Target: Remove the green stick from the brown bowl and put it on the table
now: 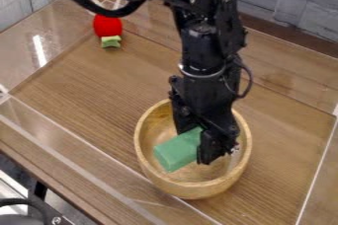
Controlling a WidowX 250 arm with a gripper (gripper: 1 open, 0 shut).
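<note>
The brown bowl sits on the table near its front edge. My gripper reaches straight down into the bowl, its black fingers closed on the right end of the green stick. The stick is tilted, its gripped end raised above the bowl's floor, still inside the rim. The black arm rises from the bowl toward the top of the view.
A small red toy on a green base stands at the back left. Clear plastic walls edge the table at the front and left. Bare tabletop lies left and right of the bowl.
</note>
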